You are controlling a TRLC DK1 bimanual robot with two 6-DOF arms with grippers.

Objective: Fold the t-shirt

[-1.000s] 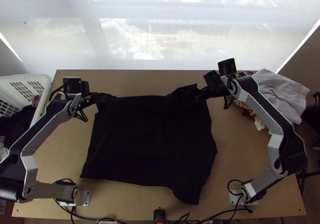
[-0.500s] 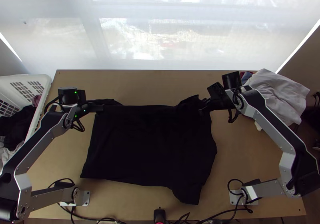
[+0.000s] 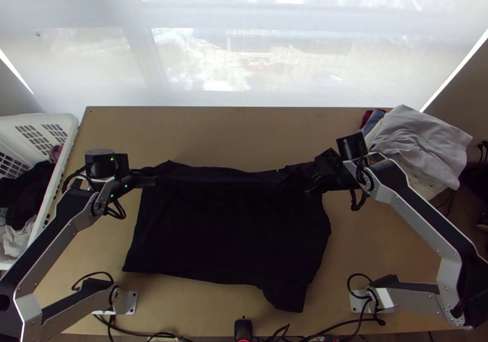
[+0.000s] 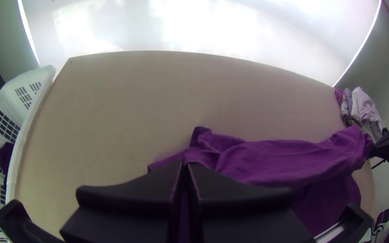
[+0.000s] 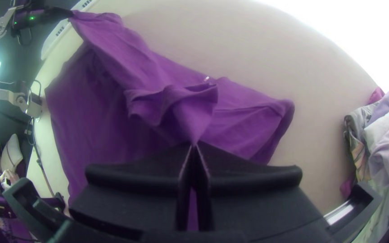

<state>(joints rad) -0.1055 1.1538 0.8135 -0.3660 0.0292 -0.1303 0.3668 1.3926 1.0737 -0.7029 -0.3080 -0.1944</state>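
Note:
The dark t-shirt (image 3: 226, 232) lies on the table, its far part folded over toward the near side between the two grippers. My left gripper (image 3: 154, 181) is at its far left corner; in the left wrist view the left gripper (image 4: 185, 164) is shut on the shirt (image 4: 266, 159), which looks purple there. My right gripper (image 3: 310, 191) is at the far right part; in the right wrist view the right gripper (image 5: 194, 145) is shut on a gathered peak of the shirt (image 5: 100, 103). A bit of cloth extends beyond the right fingertips, lying on the table.
A white laundry basket (image 3: 68, 128) with dark and light clothes stands at the left edge. A pile of clothes with a grey-white cloth (image 3: 421, 141) on top lies at the far right. Cables (image 3: 341, 327) run along the near edge of the wooden table (image 3: 244, 131).
Both grippers have moved toward the table's near side, drawing the shirt's far part with them. The shirt's near edge has stayed where it was.

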